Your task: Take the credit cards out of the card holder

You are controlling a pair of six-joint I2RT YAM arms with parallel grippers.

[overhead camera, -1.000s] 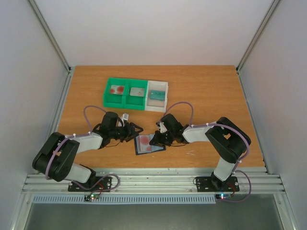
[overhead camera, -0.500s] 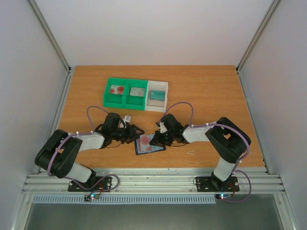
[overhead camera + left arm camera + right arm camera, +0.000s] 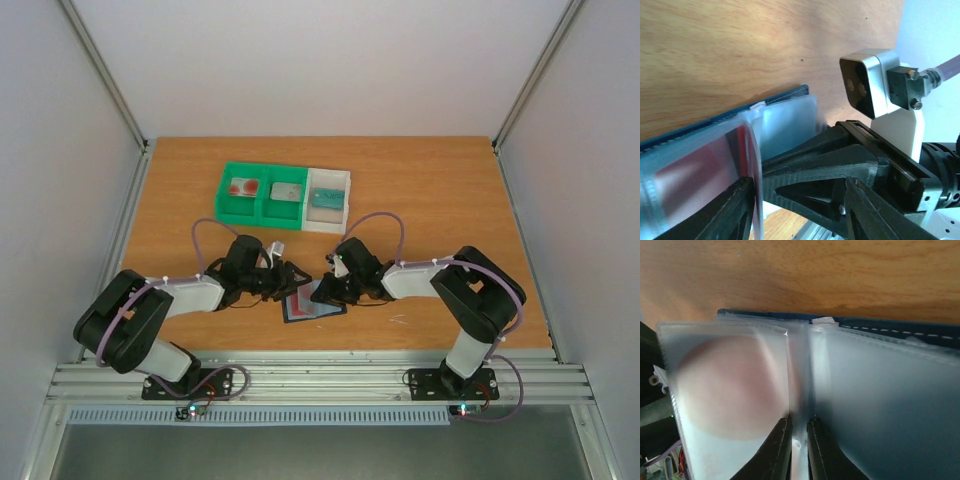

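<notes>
Black-edged and blue-grey, the flat rectangular card holder (image 3: 318, 309) lies open near the front of the wooden bench (image 3: 430, 190), between our two arms, with thin whitish red-blotched credit cards (image 3: 730, 385) inside its clear sleeves. Our right pincer (image 3: 799, 440) is nearly pressed together, pinching a thin middle leaf of the holder. Our left pincer (image 3: 800, 182) stands spread at the holder's left side, a sleeve edge just beside one finger.

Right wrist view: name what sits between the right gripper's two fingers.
A thin clear pocket fold of the card holder sits between the fingers of the right gripper, as the right wrist view shows.
</notes>
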